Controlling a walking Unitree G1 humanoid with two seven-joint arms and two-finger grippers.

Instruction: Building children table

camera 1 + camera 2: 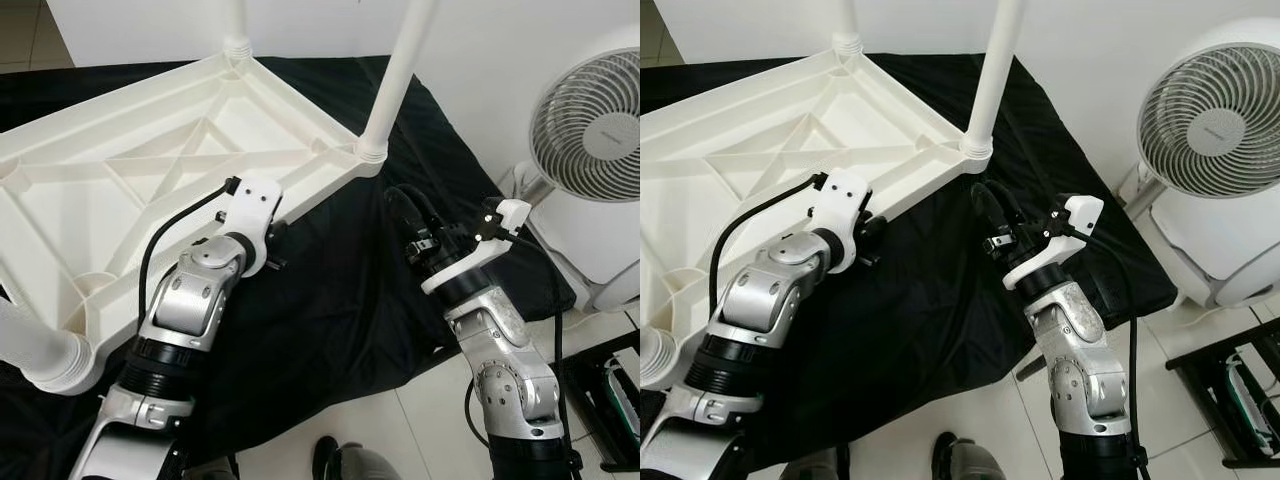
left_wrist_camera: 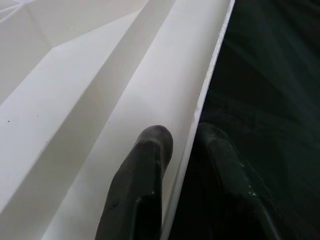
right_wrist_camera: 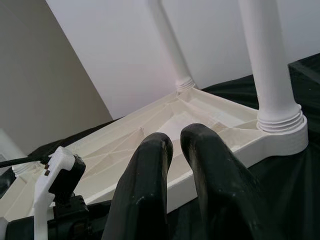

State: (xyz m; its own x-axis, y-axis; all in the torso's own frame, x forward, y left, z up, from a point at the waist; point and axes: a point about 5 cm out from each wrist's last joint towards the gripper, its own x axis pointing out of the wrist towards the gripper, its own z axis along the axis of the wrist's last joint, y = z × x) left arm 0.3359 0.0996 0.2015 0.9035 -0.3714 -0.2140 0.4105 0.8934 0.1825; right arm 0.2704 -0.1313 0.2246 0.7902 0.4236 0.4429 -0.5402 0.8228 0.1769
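Table (image 1: 130,170): white plastic, upside down on a black cloth (image 1: 340,300), ribbed underside up, legs (image 1: 400,80) screwed into corner sockets. Left gripper (image 2: 182,145) pinched the table's near right rim. Right gripper (image 3: 175,145), fingers nearly together, hung free right of it. Fan (image 1: 590,120) far right.

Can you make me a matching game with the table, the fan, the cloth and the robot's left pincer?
Things:
1. table
2. fan
3. cloth
4. left pincer

Clues:
A. black, spread out under the table
B. clamped on the table's rim
C. upside down, legs pointing up
D. stands on the robot's right, by the wall

Pairs: 1-C, 2-D, 3-A, 4-B
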